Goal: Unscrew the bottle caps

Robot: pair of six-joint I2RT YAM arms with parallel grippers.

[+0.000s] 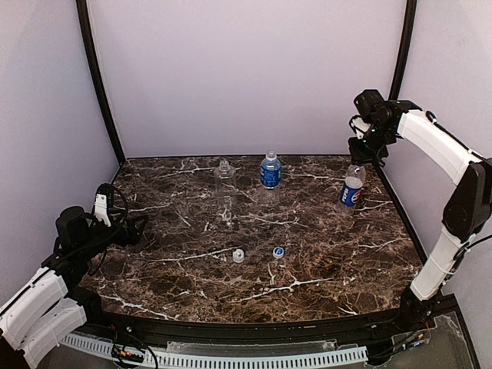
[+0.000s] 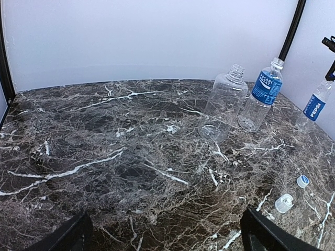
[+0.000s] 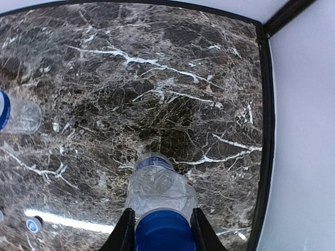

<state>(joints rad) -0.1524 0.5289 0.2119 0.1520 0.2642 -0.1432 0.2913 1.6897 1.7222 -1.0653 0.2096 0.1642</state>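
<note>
A dark brown marble-patterned counter with white veins is seen filling the middle of the top view. It is enclosed by a plain pale lilac back wall and matching side walls. Two thin black poles are seen rising at the back corners, one at the upper left and one at the upper right. A white ribbed strip is laid along the lower edge of the frame, just below the counter's black front rim.

Pepsi bottle: Pepsi cap on; unlabelled bottle, blue-label bottle open; white cap, blue cap loose.
</note>
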